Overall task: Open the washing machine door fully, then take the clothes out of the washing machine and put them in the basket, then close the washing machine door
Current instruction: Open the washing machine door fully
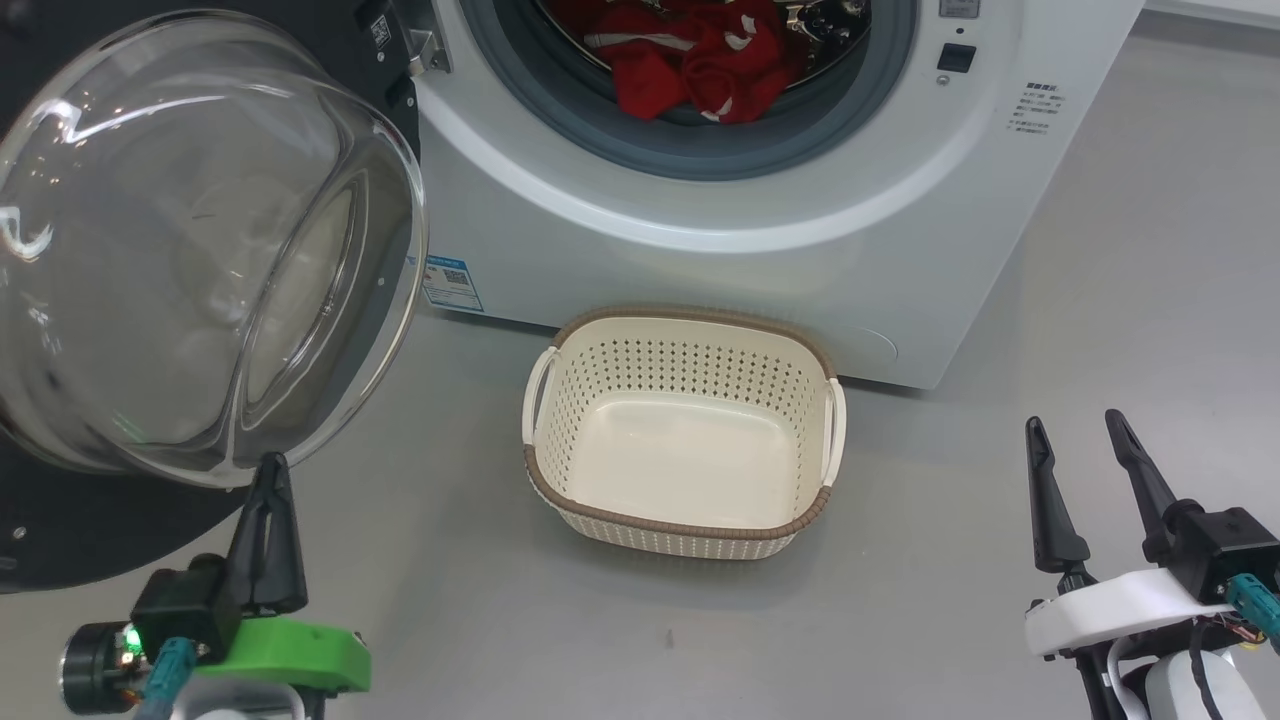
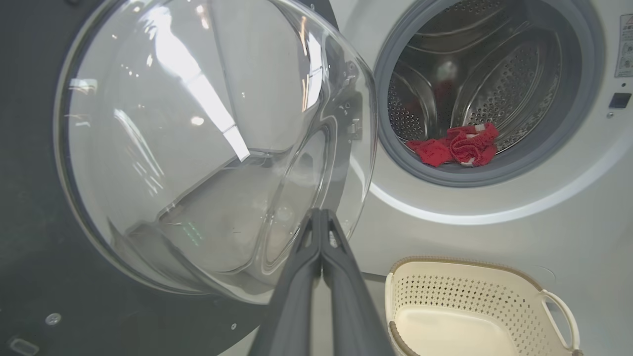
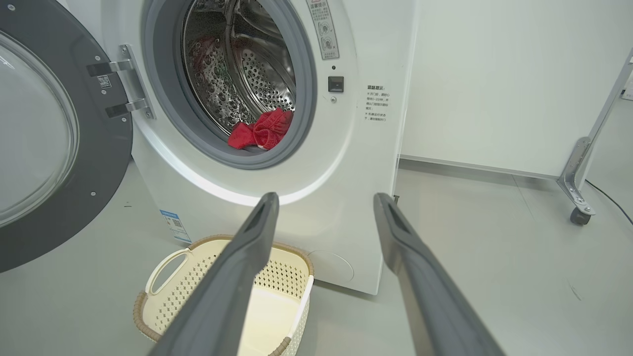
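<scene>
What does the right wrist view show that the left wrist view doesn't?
Right wrist: the open right gripper, the blue sticker, a wheeled metal frame. Left wrist: the shut left gripper before the whole glass bowl. Both: the clothes in the drum, the basket, the open washing machine door.

1. A smooth grey floor [image 1: 1150, 250] is seen, marked by a few small dark specks.
2. A plain white wall [image 3: 494, 74] is seen behind it.
3. A slanted metal leg [image 3: 601, 106] on a caster [image 3: 579, 216] is set before the wall.
4. A black cable [image 3: 610, 200] is laid just beside the caster.
</scene>
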{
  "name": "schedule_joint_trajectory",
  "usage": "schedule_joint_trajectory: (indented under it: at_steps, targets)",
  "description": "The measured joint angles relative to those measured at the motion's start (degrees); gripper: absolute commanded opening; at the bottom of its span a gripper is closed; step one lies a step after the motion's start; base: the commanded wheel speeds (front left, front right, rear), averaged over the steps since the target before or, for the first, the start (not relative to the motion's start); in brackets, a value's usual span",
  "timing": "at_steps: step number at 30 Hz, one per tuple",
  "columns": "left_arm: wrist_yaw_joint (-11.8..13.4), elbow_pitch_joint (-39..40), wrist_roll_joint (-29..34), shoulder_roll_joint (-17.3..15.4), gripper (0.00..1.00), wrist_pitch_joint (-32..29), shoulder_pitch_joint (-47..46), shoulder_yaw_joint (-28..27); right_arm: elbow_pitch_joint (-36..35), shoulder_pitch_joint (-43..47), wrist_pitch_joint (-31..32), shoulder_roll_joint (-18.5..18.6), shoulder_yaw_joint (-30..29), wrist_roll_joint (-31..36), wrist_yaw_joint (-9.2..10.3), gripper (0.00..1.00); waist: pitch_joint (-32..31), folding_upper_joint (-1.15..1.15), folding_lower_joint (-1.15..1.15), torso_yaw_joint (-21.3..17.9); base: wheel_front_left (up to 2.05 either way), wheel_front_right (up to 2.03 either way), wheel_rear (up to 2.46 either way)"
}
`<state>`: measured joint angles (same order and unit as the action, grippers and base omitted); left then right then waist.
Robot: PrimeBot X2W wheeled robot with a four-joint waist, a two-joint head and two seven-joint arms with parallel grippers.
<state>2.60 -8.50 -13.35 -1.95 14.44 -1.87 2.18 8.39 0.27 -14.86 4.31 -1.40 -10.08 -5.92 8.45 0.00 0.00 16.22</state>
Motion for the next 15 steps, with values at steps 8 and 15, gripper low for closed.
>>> schedule_joint_trajectory:
  at_steps: [8, 15]
  targets:
    - [-0.94, 0.04, 0.0, -0.02, 0.0, 0.0, 1.69, 4.22, -0.01, -0.01, 0.0, -0.55, 0.81, 0.09, -0.01, 1.0, -0.46, 0.0, 0.0, -2.51, 0.0, 0.0, 0.0]
    - [-0.86, 0.25, -0.05, -0.09, 0.0, 0.0, 1.83, 5.67, -0.19, -0.03, 0.0, -0.71, 1.2, 0.16, 0.0, 1.0, -0.56, 0.0, 0.0, -5.18, 0.0, 0.0, 0.0]
